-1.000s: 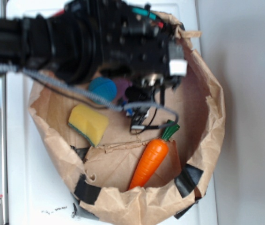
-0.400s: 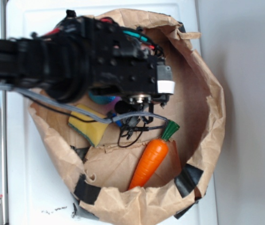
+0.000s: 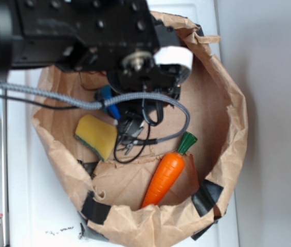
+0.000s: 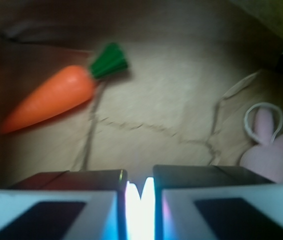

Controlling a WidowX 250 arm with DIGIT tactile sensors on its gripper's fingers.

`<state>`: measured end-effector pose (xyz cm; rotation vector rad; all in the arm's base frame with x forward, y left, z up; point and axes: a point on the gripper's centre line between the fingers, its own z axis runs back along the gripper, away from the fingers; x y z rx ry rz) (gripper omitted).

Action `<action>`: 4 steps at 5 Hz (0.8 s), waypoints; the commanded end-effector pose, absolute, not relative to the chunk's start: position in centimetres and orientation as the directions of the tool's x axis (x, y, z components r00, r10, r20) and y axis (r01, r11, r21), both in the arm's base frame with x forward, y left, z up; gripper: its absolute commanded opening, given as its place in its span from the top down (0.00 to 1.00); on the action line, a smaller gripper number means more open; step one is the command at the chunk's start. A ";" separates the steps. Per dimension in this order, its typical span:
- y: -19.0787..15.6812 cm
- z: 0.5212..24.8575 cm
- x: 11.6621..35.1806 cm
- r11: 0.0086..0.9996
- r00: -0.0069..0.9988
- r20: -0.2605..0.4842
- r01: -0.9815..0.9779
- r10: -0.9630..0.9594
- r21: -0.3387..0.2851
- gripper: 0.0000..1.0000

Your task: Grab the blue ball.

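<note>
Fingers [image 4: 56,205] nearly shut, only a bright sliver between them.
The gripper [image 4: 140,195] is not holding the ball.

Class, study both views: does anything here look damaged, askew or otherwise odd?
Yes. The brown paper bag holding the toys is crumpled, its rim torn and patched with black tape. The carrot lies tilted.
</note>
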<state>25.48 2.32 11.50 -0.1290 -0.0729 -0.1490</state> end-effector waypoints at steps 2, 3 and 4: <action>3.5 14.3 26.2 0.981 0.972 0.183 0.169 -0.149 -0.099 0.00; 4.1 12.7 27.4 0.982 0.970 0.190 0.169 -0.151 -0.082 0.00; 4.6 11.0 27.6 0.985 0.970 0.181 0.170 -0.161 -0.034 0.00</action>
